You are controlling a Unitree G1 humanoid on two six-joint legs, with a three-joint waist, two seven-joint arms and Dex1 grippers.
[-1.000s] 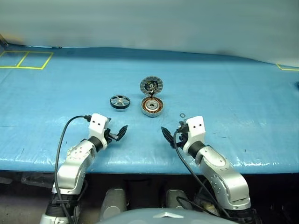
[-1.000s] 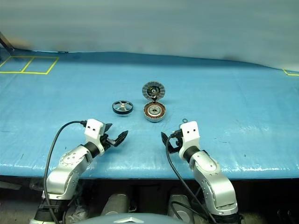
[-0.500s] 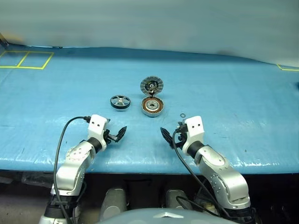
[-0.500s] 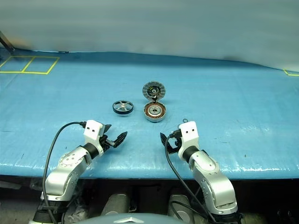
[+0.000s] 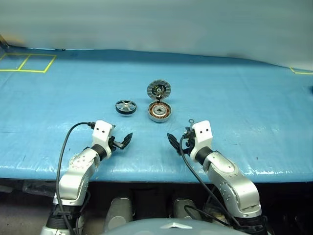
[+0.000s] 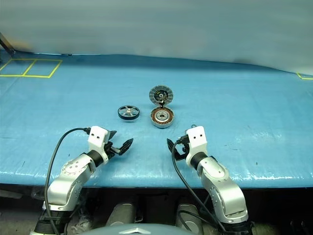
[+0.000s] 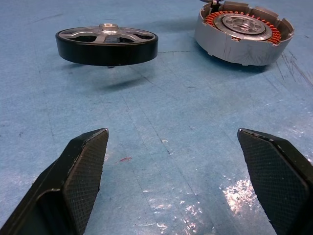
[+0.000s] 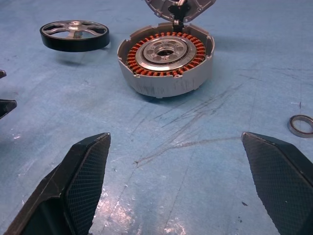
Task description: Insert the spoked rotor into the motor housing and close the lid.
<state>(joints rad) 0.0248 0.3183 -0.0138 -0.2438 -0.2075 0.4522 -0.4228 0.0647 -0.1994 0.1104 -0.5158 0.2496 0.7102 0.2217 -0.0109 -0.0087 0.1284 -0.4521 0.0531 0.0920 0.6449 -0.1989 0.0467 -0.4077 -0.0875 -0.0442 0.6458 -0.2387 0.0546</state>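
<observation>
While the spoked rotor [image 5: 125, 106] lies just left of the open motor housing [image 5: 159, 112], lid [image 5: 158, 89] raised, your left gripper [image 5: 125, 140] and right gripper [image 5: 172, 140] hang spread and empty: nothing inserted yet.

A: What can't we make out here?

B: In the right wrist view the lid [image 8: 179, 7] is cut off by the picture's edge; we get just its lower rim and the dark hinge piece.

A: And the small ring [image 8: 301, 125] near the housing?

B: It runs off the frame's side there, and from the head camera it is too small to tell what it is; perhaps a washer.

A: The motor housing [image 7: 243, 32]?

B: Its raised lid is cut off in the left wrist view.
</observation>
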